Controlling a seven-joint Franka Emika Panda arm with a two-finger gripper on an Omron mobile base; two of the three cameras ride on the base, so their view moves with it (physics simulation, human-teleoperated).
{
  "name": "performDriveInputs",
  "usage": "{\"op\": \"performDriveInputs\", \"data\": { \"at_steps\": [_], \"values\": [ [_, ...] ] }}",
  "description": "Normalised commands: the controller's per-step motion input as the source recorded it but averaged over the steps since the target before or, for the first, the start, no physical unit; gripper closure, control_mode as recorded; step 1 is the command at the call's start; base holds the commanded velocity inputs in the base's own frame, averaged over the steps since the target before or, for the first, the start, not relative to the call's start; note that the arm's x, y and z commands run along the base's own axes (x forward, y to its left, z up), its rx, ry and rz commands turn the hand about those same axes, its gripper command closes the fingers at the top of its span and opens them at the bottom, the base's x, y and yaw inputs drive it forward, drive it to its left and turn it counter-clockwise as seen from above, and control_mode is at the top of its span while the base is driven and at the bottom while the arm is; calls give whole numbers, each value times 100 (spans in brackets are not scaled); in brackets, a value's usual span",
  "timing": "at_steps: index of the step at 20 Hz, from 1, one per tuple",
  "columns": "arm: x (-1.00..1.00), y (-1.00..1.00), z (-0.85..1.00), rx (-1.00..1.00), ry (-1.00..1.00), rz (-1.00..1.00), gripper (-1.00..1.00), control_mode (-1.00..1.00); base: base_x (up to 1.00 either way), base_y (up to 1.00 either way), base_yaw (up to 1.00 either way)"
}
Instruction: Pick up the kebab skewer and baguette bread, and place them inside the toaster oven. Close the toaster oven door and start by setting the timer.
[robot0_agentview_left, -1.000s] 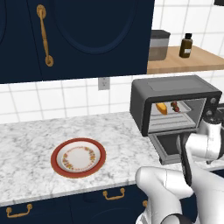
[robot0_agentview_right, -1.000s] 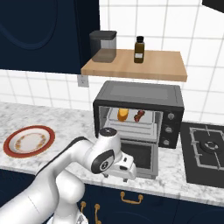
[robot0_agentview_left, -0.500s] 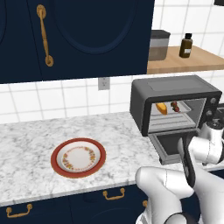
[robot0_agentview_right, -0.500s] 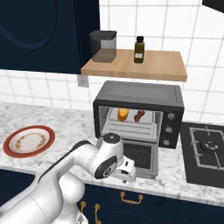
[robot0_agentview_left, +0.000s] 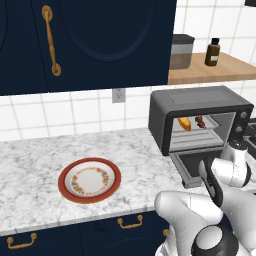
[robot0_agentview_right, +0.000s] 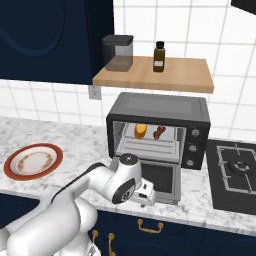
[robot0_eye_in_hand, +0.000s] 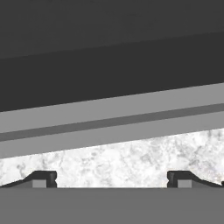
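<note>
Inside the oven (robot0_agentview_right: 157, 127), the bread (robot0_agentview_right: 140, 131) and skewer (robot0_agentview_right: 159, 132) lie side by side on the rack, bread at 9 o'clock of the skewer. Its door (robot0_agentview_right: 159, 178) hangs flat open over the counter (robot0_agentview_left: 35, 165). At the door's front edge the gripper (robot0_eye_in_hand: 112, 178) is spread wide and empty, its fingertips (robot0_eye_in_hand: 42, 178) near the marble. The arm hides the gripper from the left base view. Toward 9 o'clock a plate (robot0_agentview_left: 89, 180) sits bare.

The toaster oven (robot0_agentview_right: 159, 112) is dark grey, holding a golden-orange baguette bread (robot0_agentview_right: 140, 131) and a red-brown kebab skewer (robot0_agentview_right: 159, 132). The table (robot0_agentview_left: 35, 165) is white-grey marble. The plate (robot0_agentview_left: 89, 180) has a red rim, white centre and an orange-brown ring pattern. Cabinets (robot0_agentview_left: 100, 40) are navy with gold handles (robot0_agentview_left: 50, 39).
</note>
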Motion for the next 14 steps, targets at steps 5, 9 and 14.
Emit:
{"op": "performDriveInputs", "data": {
  "at_steps": [5,9,14],
  "values": [
    [0,-5,-24,0,-2,2,-100,-100,0,0,0],
    [10,0,-11,0,-8,2,-100,-100,0,0,0],
    [14,0,-13,0,-13,2,-100,-100,0,0,0]
  ]
}}
